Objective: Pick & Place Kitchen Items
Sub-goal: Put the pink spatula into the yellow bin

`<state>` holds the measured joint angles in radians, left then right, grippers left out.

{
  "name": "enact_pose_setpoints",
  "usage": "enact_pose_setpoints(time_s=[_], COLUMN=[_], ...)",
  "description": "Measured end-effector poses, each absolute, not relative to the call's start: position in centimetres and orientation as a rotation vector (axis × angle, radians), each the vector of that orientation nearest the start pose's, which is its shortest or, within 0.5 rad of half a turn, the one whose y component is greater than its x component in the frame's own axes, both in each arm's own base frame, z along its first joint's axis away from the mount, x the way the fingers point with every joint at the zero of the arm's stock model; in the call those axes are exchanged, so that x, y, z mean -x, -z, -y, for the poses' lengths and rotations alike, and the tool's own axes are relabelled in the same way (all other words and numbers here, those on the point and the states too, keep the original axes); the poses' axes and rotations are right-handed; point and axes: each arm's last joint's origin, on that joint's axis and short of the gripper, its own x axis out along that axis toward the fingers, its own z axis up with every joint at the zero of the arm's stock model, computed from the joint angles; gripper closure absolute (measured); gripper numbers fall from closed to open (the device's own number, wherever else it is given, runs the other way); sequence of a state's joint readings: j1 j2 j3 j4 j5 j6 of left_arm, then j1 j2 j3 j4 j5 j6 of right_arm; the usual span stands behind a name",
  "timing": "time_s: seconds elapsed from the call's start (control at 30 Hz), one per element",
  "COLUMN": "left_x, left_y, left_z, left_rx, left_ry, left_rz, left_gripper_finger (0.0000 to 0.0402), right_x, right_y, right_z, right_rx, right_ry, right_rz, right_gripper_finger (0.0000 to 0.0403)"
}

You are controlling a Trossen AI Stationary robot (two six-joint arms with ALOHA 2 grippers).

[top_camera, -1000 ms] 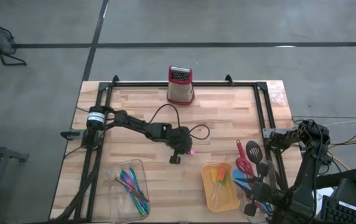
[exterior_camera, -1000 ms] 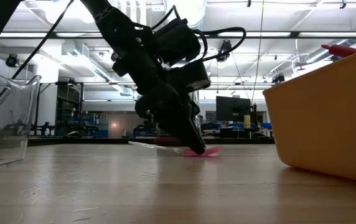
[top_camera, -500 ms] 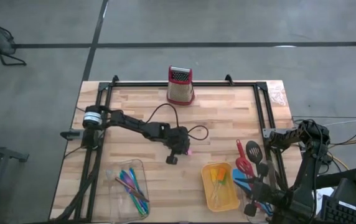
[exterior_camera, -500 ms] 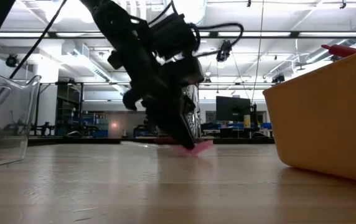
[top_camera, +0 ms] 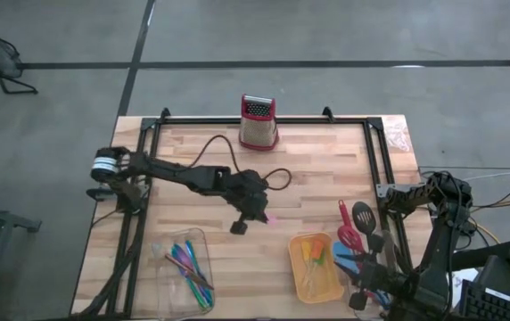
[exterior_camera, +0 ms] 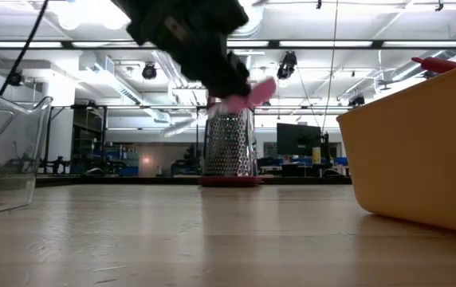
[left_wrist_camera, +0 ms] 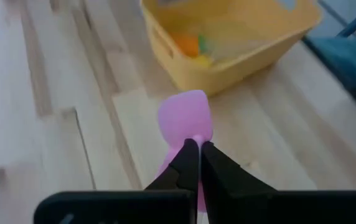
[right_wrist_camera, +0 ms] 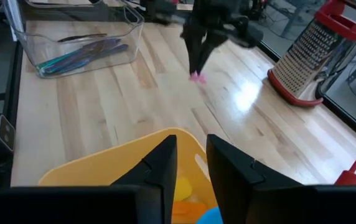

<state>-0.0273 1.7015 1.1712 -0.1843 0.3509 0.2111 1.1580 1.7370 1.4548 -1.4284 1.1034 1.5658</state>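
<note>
The left gripper (left_wrist_camera: 198, 148), clamped on the pink piece (left_wrist_camera: 185, 118), hangs just beside the orange tray (left_wrist_camera: 165, 46), above the wood.

My left gripper (top_camera: 267, 217) holds the small piece (left_wrist_camera: 185, 118) above the table (top_camera: 326, 178) middle, the grater (top_camera: 259, 122) behind it, the stick tray (top_camera: 186, 267) at front left, the other tray (top_camera: 316, 267) front right, perhaps beside my right gripper (right_wrist_camera: 190, 163).
</note>
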Motion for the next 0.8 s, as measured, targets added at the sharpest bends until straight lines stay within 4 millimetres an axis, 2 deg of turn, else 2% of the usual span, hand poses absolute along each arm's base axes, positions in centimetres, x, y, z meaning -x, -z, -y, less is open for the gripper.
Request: enact_pose_setpoints(time_s=[0.27, 0.43, 0.6, 0.8], left_x=[-35.4, -35.5, -36.6, -39.1], left_y=[-27.1, -28.6, -29.6, -29.7], left_z=[4.0, 5.4, 6.6, 7.7], left_rx=[-0.113, -0.103, -0.162, -0.239], left_ry=[0.511, 0.608, 0.646, 0.676], left_rz=[-0.533, -0.486, -0.440, -0.433], left_gripper_finger=[0.0397, 0.0397, 0.0397, 0.0397], right_x=[-15.0, -17.5, -19.6, -19.9], right_y=[-27.1, -26.4, -26.4, -26.5], right_z=[-26.8, -26.7, -26.4, -26.2], right_rx=[0.054, 0.126, 0.243, 0.274], right_ry=[0.436, 0.414, 0.382, 0.388], right_rz=[-0.471, -0.500, -0.533, -0.530], right_gripper_finger=[0.0303, 0.0307, 0.0319, 0.0339])
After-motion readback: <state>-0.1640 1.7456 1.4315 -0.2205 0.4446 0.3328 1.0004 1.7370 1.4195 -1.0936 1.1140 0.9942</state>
